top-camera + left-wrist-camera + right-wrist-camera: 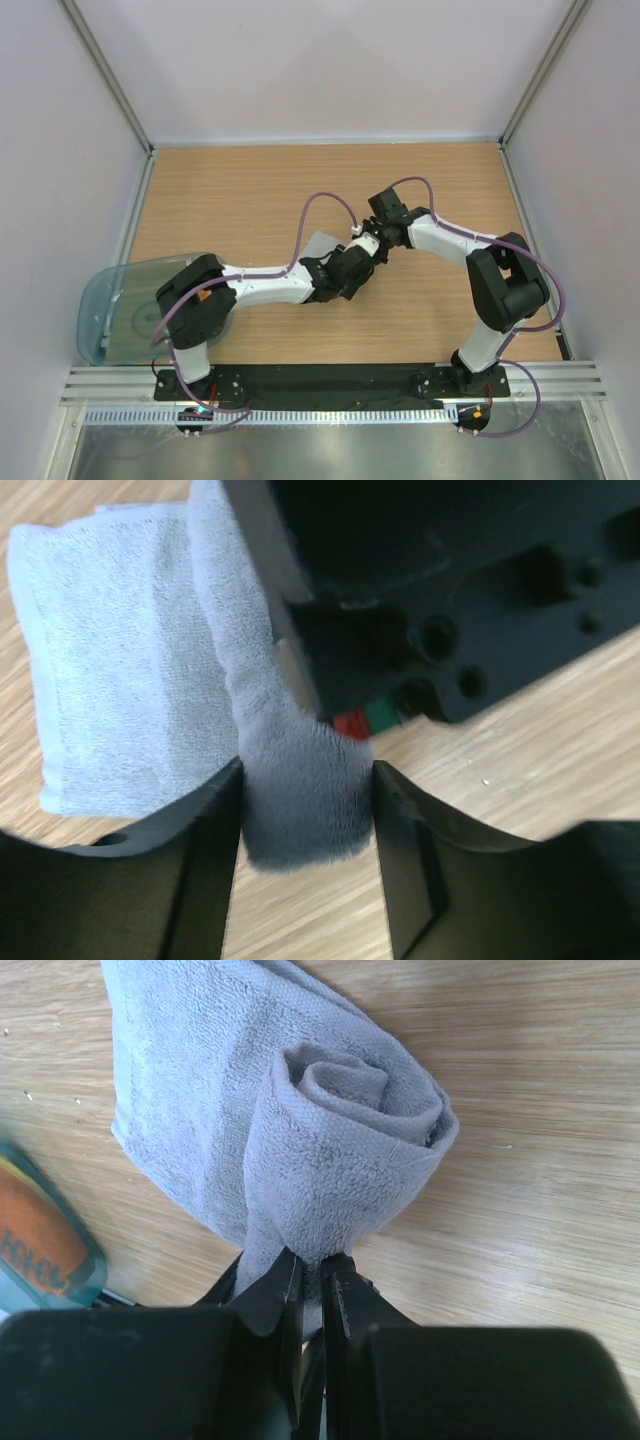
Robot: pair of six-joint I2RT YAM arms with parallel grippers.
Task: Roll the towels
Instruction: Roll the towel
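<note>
Half done at best, going by what shows.

Top view: both arms reach in from the near edge with elbows bent and meet around the middle of the table [250, 190]. The left hand [352, 268] and right hand [372, 240] are nose to nose. A bit of the grey towel [318, 245] peeks out at 10 o'clock of them. The teal tub [110, 300] sits way off at 9 o'clock.

Left wrist view: the left hand [305, 830] is roughly half open, with the rolled end of the grey towel [300, 800] filling the gap and both fingers against its sides. A flat, unrolled stretch lies at 10 o'clock of the roll, so I'd say there's rolling left to do.

Right wrist view: the right hand [312, 1300] is pinched almost closed on a fold at the bottom of the roll. The grey towel [340, 1130] shows a tidy spiral at 12 o'clock of the fingers. At 8 o'clock the teal tub [85, 1260] has an orange patch [35, 1240] behind its rim. It could be the other towel, but I can't tell, and nothing shows it rolled.
</note>
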